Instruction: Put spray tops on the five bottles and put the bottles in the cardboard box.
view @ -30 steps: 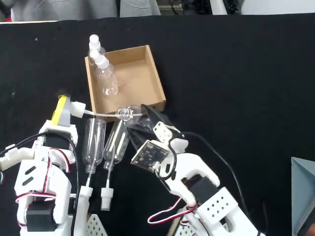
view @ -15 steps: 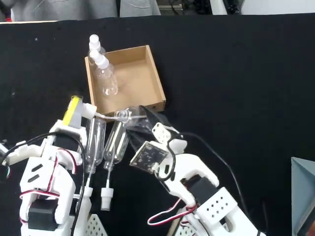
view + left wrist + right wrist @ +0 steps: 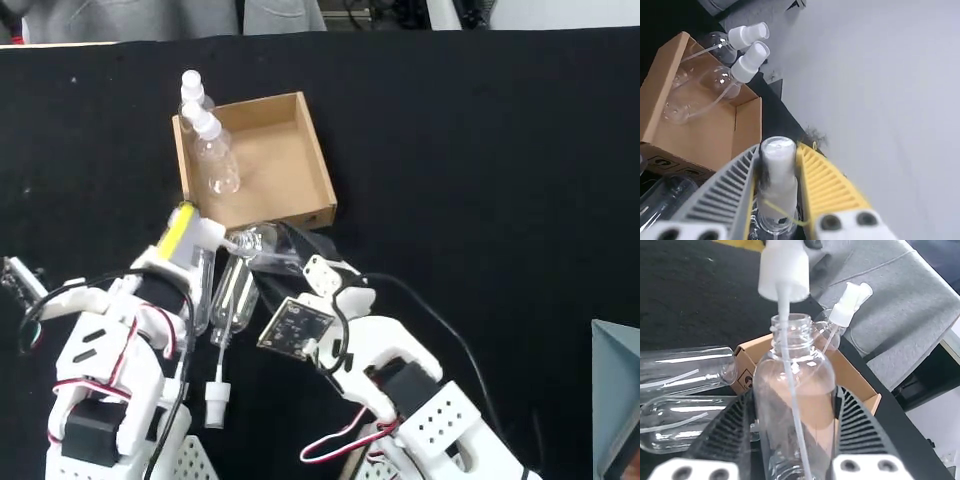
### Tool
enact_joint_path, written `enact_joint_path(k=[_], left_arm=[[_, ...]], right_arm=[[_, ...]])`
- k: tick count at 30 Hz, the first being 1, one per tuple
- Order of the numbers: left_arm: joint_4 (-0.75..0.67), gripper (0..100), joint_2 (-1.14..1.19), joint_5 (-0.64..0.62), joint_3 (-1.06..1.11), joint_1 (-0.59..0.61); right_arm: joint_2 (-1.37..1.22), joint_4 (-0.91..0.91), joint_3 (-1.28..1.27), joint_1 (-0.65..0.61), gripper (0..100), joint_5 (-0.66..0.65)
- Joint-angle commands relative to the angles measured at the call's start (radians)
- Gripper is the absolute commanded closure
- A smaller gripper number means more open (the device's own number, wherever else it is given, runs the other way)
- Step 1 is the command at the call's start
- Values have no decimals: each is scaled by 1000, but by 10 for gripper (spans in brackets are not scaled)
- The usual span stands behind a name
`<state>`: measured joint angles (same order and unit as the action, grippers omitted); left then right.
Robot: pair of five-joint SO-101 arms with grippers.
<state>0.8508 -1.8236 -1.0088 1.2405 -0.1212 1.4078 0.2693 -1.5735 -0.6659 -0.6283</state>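
Note:
My left gripper (image 3: 203, 234), one finger yellow and one grey, is shut on a white spray top (image 3: 776, 172). The top (image 3: 784, 271) hangs just off the mouth of a clear bottle (image 3: 792, 382), with its thin tube running down through the neck into the bottle. My right gripper (image 3: 792, 427) is shut on that bottle (image 3: 262, 244), just in front of the cardboard box (image 3: 322, 170). In the box's far left corner lie two bottles (image 3: 213, 152) with spray tops fitted. Two uncapped bottles (image 3: 232, 292) lie side by side on the black table between the arms.
A loose spray top (image 3: 216, 402) with its tube lies near the front edge, below the two lying bottles. The box's right half (image 3: 280, 160) holds nothing. Open black tabletop stretches to the right, with a grey object (image 3: 615, 390) at the right edge.
My left gripper has carried the spray top to the right, up to the bottle's mouth, and the tube has slid further in. The right gripper has shifted slightly with the bottle.

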Motion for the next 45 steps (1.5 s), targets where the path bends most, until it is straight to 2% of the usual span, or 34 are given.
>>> enact_joint_path(k=[1, 17, 22, 34, 36, 41, 45], left_arm=[[3, 971, -2, 29, -16, -51], [-3, 970, -2, 71, -1, -54], [0, 970, -2, 127, -1, -119], [-2, 970, -2, 149, -2, -124], [-2, 945, -2, 144, -4, -124], [6, 795, -2, 126, -1, -124], [6, 781, -2, 114, -1, -124]], right_arm=[[28, -25, 13, -12, 907, -9], [28, -25, 13, -12, 907, -9], [22, -29, 13, -12, 907, -9], [22, -31, 15, -11, 907, -9], [22, -31, 15, -11, 907, -9], [22, -31, 15, -9, 907, -9], [22, -31, 15, -9, 907, -9]])
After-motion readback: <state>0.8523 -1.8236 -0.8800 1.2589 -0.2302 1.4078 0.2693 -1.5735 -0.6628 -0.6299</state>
